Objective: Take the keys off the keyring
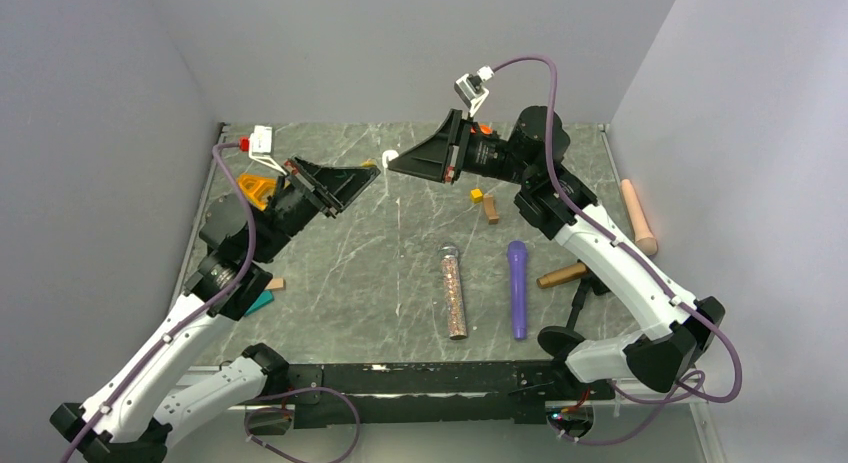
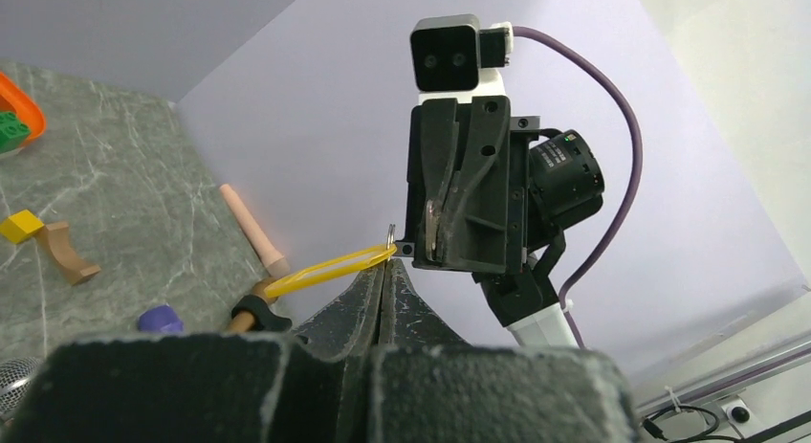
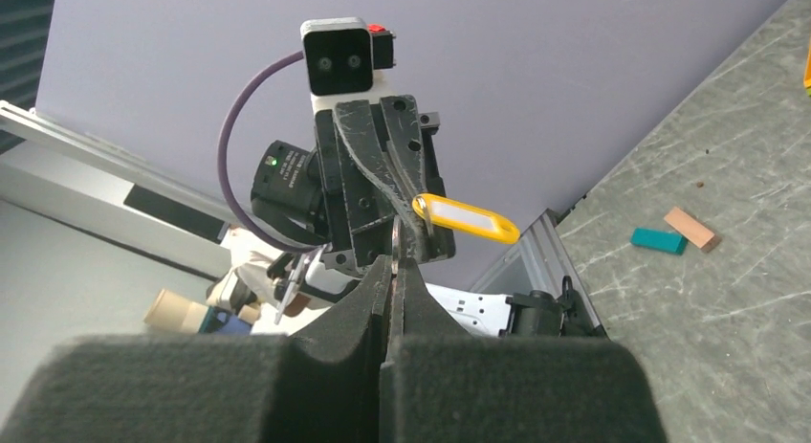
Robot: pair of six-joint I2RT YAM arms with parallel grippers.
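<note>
An orange triangular frame (image 1: 255, 188) is lying at the rear left of the table (image 1: 340, 273), behind the left arm. The left hand (image 1: 374, 174) is hovering above the rear middle, clenched and gripping the ring end of a yellow key tag (image 3: 469, 219) with a white label. The tag is hanging in the air, meeting the keyring (image 3: 395, 240). A metal key is sticking out of the clenched right hand (image 1: 393, 163), which is facing the left one tip to tip. A small yellow cube (image 1: 477, 195), a glitter-filled tube (image 1: 454, 293) and a purple cylinder (image 1: 516, 288) are lying further right.
</note>
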